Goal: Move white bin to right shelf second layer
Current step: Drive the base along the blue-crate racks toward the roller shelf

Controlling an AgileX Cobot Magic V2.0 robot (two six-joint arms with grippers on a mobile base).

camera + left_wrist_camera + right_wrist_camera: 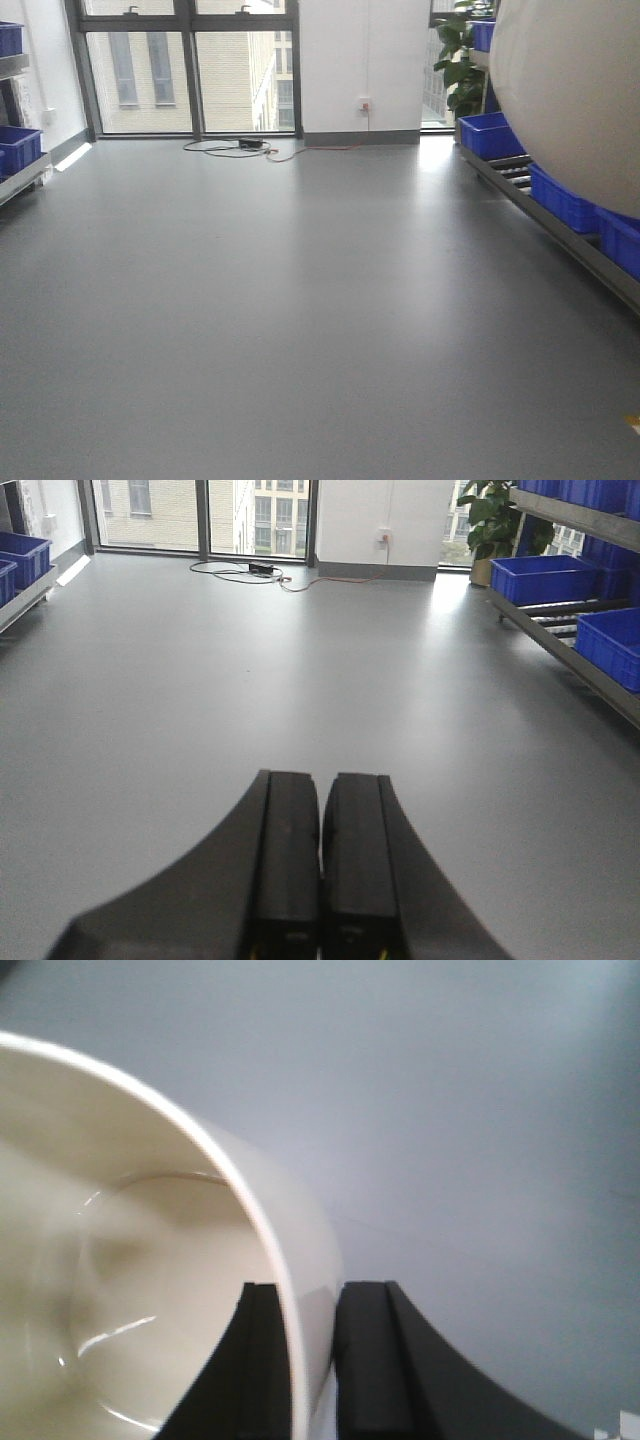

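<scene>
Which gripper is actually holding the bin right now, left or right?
The right gripper: its fingers pinch the white bin by its wall, one inside, one outside. The left gripper is shut on nothing, above the floor.

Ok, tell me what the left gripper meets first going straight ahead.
Way looks free: the left gripper faces bare floor; first probably the floor itself, or the far cables, depth unclear.

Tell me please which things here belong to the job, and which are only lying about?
Job: white bin, gripped at its wall by the right end effector; right shelf with rollers.
Lying about: blue crates, floor cable, potted plant; left end effector, shut and empty.
</scene>
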